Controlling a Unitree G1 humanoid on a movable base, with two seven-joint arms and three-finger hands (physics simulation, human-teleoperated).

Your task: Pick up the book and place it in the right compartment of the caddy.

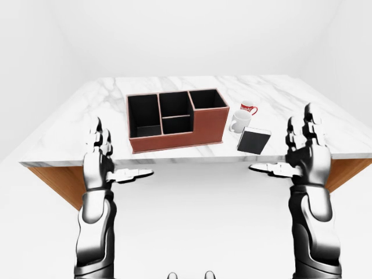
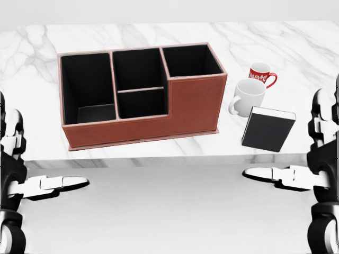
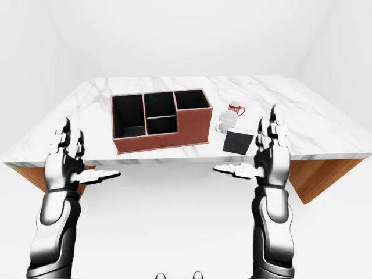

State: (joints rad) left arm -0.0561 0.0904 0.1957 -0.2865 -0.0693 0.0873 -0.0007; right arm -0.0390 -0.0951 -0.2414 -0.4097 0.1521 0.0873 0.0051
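White walls and a pale floor surround a white marble tabletop [image 1: 87,125] with a wooden underside. On it stands a reddish-brown leather caddy [image 2: 196,106] with black-lined compartments: one at the left, two small ones in the middle, one taller at the right. Just right of the caddy sit a plain white mug [image 2: 248,96] and, farther off, a red patterned mug [image 2: 260,73].

Nothing of the task looks done. The book [image 2: 266,129], a thin rectangular volume with a black cover and a white page edge along its top, sits at the near right edge of the table, propped at a tilt just beside the white mug; whether it touches the mug I cannot tell. The caddy's right compartment [image 2: 190,60] holds nothing.

Both silver three-finger hands hang off the table's near edge, fingers spread, holding nothing: the left hand [image 1: 100,160] well apart from everything, the right hand [image 1: 305,152] near the book's right but not touching. Reaching, grasping, lifting and placing all remain.
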